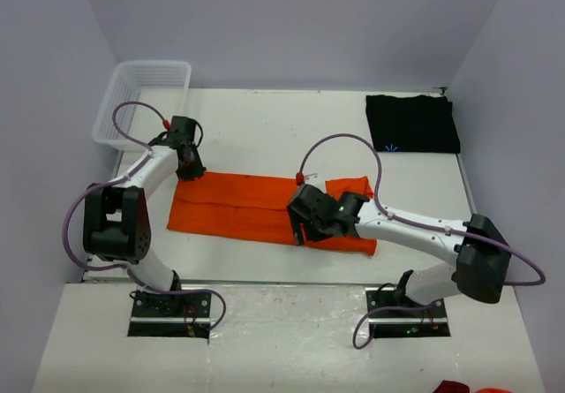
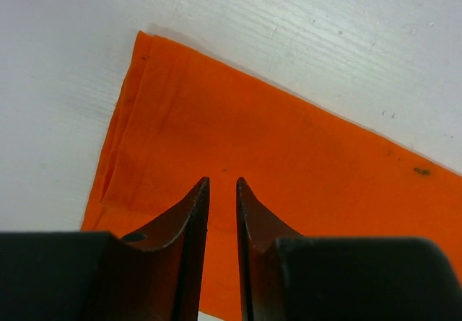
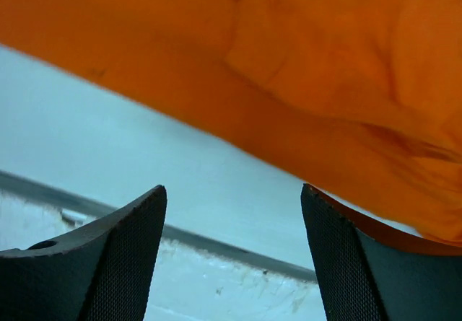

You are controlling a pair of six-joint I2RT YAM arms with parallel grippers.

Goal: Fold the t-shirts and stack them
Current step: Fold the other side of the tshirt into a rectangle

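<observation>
The orange t-shirt (image 1: 238,203) lies folded into a long strip across the middle of the table. The black t-shirt (image 1: 413,124) lies folded at the back right. My left gripper (image 1: 188,168) hovers over the strip's far left corner, its jaws nearly shut with a thin gap and nothing held. In the left wrist view the gripper (image 2: 221,182) is above flat orange cloth (image 2: 289,148). My right gripper (image 1: 300,225) is open at the strip's near edge. In the right wrist view it (image 3: 232,190) spans bare table just below the orange hem (image 3: 303,68).
A white mesh basket (image 1: 146,102) stands at the back left corner. The table's near edge seam (image 3: 216,245) runs just past my right fingers. Walls close the table on the left, back and right.
</observation>
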